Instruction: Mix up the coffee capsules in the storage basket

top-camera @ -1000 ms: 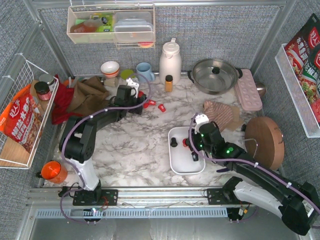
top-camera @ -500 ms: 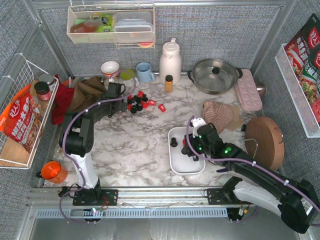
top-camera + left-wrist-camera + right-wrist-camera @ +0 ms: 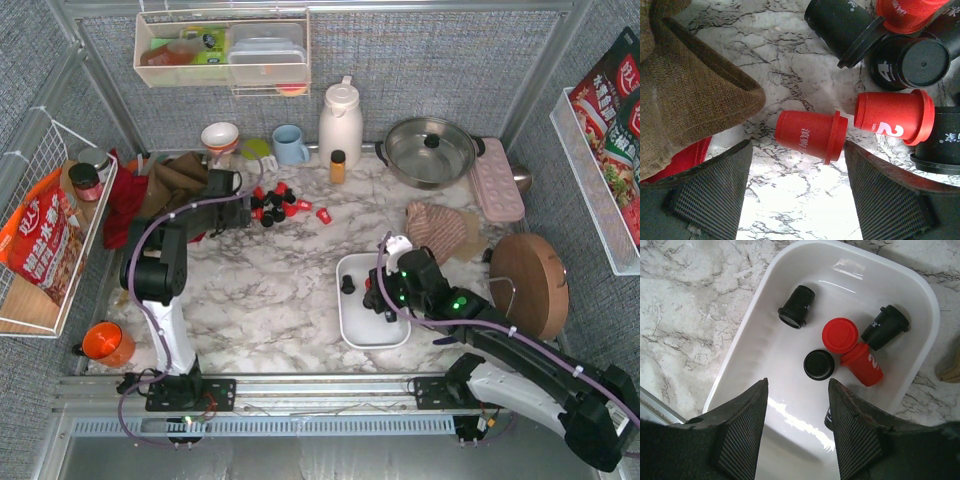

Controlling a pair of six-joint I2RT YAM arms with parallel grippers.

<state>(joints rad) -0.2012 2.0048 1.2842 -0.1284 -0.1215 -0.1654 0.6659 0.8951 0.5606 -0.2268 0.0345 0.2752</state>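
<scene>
Presently the left gripper (image 3: 797, 152), fingers apart, straddles a red capsule (image 3: 810, 135) on the surface (image 3: 790, 60), well beyond and left of the storage basket (image 3: 350, 325). It should close on the body, clear of the neighbouring red pod (image 3: 892, 120). Over the basket, the right gripper (image 3: 797, 386) has its fingers apart, empty.

My marble table (image 3: 290, 290) carries the white storage basket (image 3: 362, 328). Beyond the basket to its left, loose coffee capsules (image 3: 275, 207) lie beside a brown cloth (image 3: 175, 182). Beyond it to its right lie a striped cloth (image 3: 440, 228) and a steel pot (image 3: 430, 150).
</scene>
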